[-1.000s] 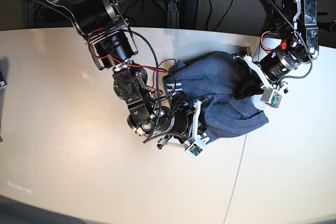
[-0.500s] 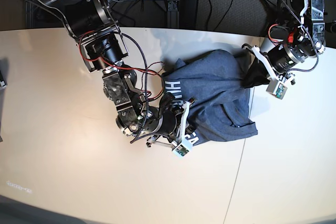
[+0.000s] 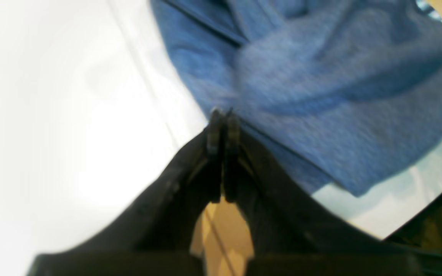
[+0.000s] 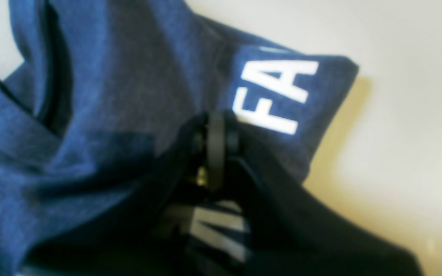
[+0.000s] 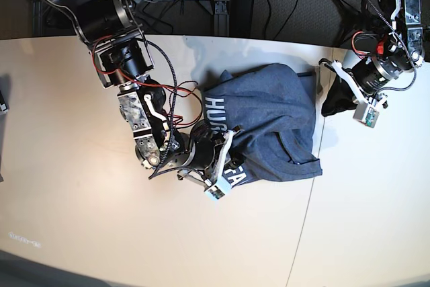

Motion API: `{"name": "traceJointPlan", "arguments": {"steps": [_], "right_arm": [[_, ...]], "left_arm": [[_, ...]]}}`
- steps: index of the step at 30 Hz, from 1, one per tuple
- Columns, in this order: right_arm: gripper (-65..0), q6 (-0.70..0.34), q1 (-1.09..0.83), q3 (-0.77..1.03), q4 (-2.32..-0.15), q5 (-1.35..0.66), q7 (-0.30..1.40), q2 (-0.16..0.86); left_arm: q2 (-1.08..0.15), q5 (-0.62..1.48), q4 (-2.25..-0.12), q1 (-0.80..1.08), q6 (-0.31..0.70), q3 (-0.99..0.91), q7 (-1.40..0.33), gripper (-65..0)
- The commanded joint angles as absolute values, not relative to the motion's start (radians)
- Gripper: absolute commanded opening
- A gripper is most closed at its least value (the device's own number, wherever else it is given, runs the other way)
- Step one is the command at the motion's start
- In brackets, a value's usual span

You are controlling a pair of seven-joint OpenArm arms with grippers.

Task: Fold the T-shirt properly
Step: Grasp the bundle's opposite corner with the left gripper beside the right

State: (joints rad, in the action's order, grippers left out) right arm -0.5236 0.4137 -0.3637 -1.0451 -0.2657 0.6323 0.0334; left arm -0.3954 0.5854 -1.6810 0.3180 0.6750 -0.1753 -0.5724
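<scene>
My right gripper [image 4: 215, 126] is clenched on a fold of the T-shirt [image 5: 269, 126] at the edge with the white "FA" lettering [image 4: 274, 96], jaws pressed together with cloth bunched around them; my left gripper [image 3: 221, 119] is also clamped tight, but empty, above the table beside the opposite edge of the shirt. In the base view the shirt lies bunched near the middle of the table, between my two arms, part of the "HUG" print [image 5: 213, 113] showing along one side and a sleeve or hem corner [image 5: 306, 166] sticking out toward the near side. It's held only by my right gripper and far from flat: heavy wrinkles, layers overlapping, collar not clearly visible. I judge the task as early, no clean fold made yet, shirt not spread out. Left to do: pull it flat, square it, then the actual folds. Wrist views are blurry, so exact grip depth is unclear
</scene>
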Motion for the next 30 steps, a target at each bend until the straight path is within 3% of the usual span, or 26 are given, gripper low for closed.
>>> {"name": "traceJointPlan", "arguments": {"steps": [1, 7, 17, 30], "right_arm": [[-65.0, -0.509, 0.418, -0.365, -1.056, -0.246, 0.696, 0.036], [-65.0, -0.509, 0.424, -0.365, -1.133, -0.247, 0.68, 0.035], [-65.0, -0.508, 0.426, -0.364, -1.267, -0.239, 0.625, 0.033], [-65.0, -0.505, 0.533, -0.362, -1.197, -0.031, 0.503, -0.02]], "left_arm": [[-0.408, 0.64, -1.709, 0.311, 0.681, -0.212, -0.575, -65.0], [-0.407, 0.876, -1.934, 0.405, 0.694, -0.327, -0.723, -65.0], [-0.377, 0.844, -2.039, 0.518, 0.697, -0.237, -0.723, -65.0], [-0.376, 0.638, -2.022, 0.532, 0.696, 0.035, -0.618, -65.0]]}}
